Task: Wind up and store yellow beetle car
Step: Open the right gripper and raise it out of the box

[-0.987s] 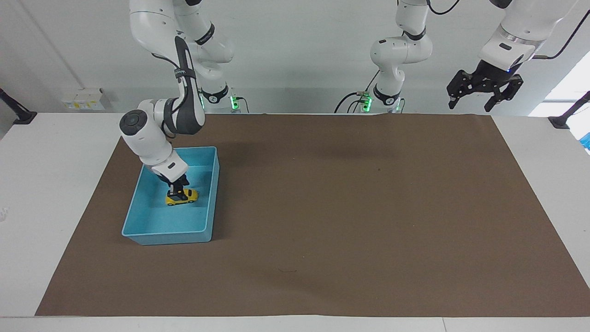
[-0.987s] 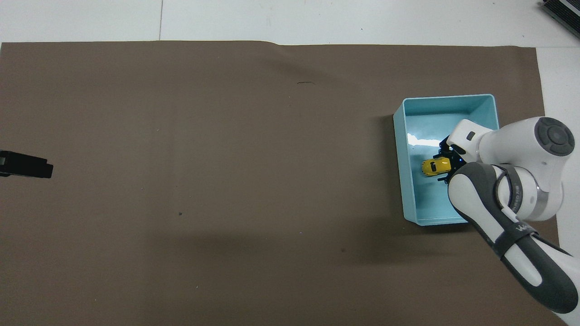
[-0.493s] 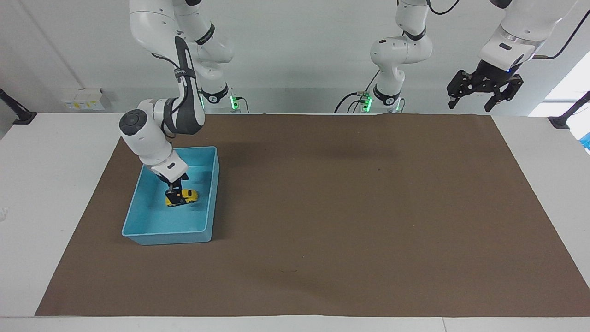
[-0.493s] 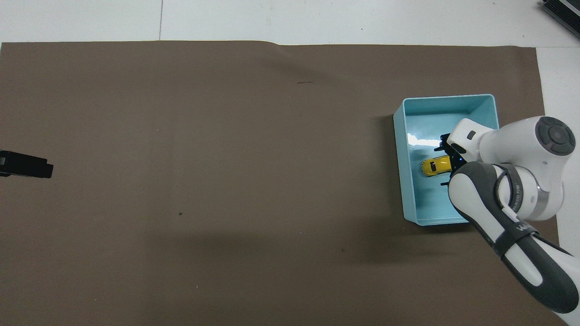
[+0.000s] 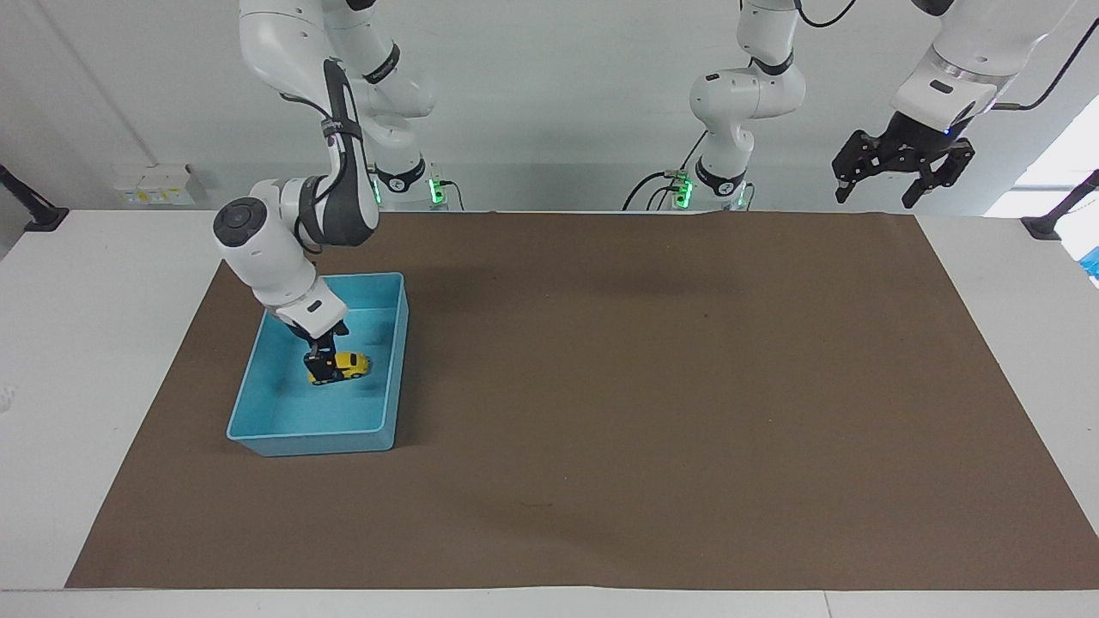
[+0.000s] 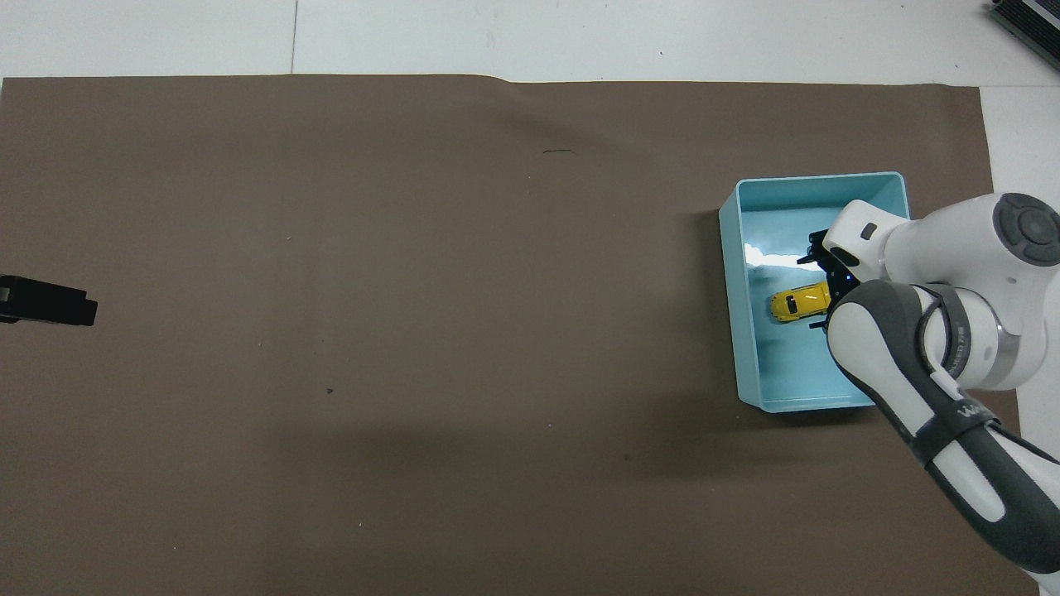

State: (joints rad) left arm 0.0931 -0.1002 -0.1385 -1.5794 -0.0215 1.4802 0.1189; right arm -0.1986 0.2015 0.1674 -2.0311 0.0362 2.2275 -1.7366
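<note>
The yellow beetle car (image 5: 350, 365) (image 6: 795, 304) rests on the floor of the light-blue bin (image 5: 309, 444) (image 6: 729, 290), near the middle. My right gripper (image 5: 322, 365) (image 6: 822, 290) reaches down into the bin and stands open. Its fingers are spread to either side of the car's end toward the right arm's end of the table, and its wrist hides that end of the car in the overhead view. My left gripper (image 5: 889, 189) (image 6: 50, 302) waits open, raised high over the left arm's end of the table.
A brown mat (image 5: 644, 386) covers most of the white table (image 5: 86, 343). The bin stands on the mat near the right arm's end. A dark clamp (image 5: 1043, 225) sits at the table's corner by the left arm.
The right gripper has opened and let go of the car, which now rests on the bin floor. Its wrist has risen slightly. The left arm has not moved.
</note>
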